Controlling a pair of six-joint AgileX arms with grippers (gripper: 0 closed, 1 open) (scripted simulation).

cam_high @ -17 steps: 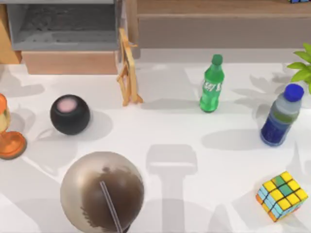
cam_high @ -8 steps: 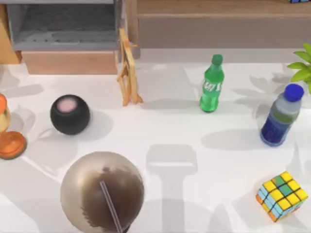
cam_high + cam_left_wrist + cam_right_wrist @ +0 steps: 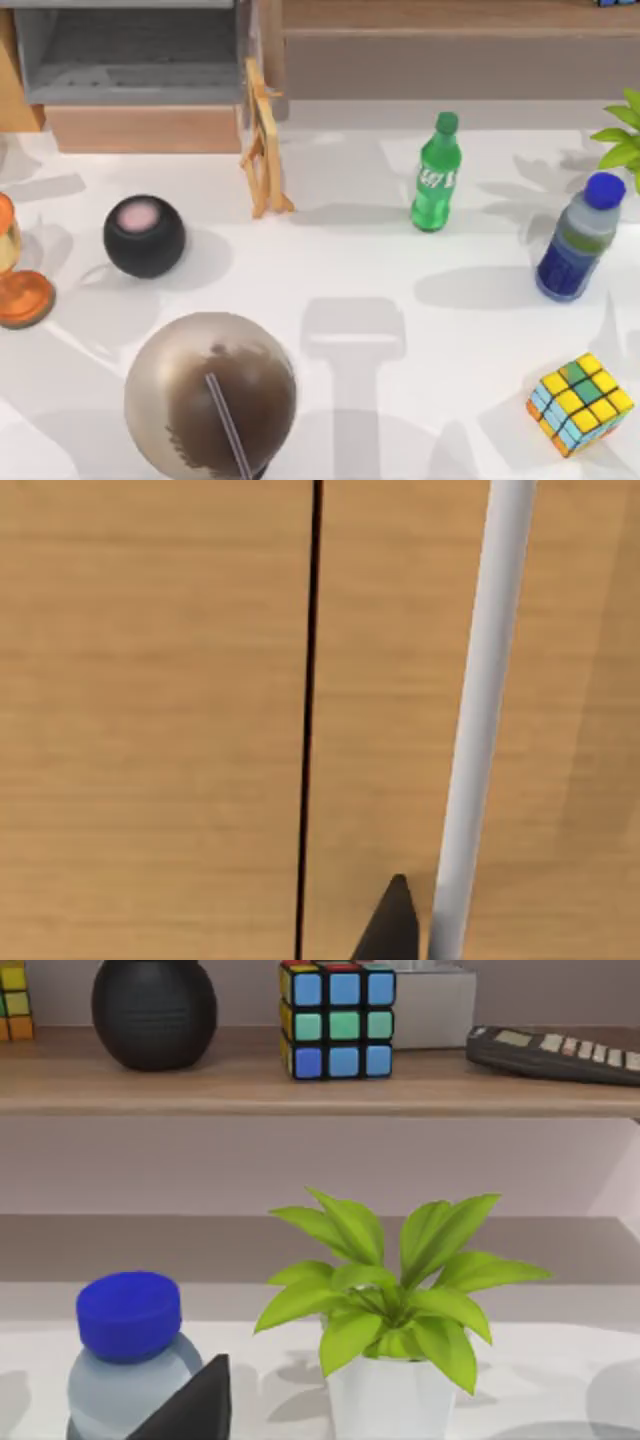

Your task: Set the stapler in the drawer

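Note:
The drawer (image 3: 140, 128) stands pulled open at the table's back left, with a grey inside and a light-brown wooden front panel. The stapler is out of view. In the left wrist view, a dark tip of my left gripper (image 3: 388, 928) sits close to light wooden panels, beside a white bar (image 3: 480, 720). The right wrist view has a dark tip of my right gripper (image 3: 190, 1405) next to the blue-capped bottle (image 3: 128, 1355), facing a potted plant (image 3: 385, 1320).
On the table stand a black round speaker (image 3: 144, 236), a large metallic ball-like vessel (image 3: 210, 395), an orange stand (image 3: 22, 298), a wooden easel (image 3: 262, 140), a green bottle (image 3: 436, 172), a blue-capped bottle (image 3: 580, 238) and a multicoloured cube (image 3: 580, 402). A long shelf (image 3: 450, 50) runs along the back.

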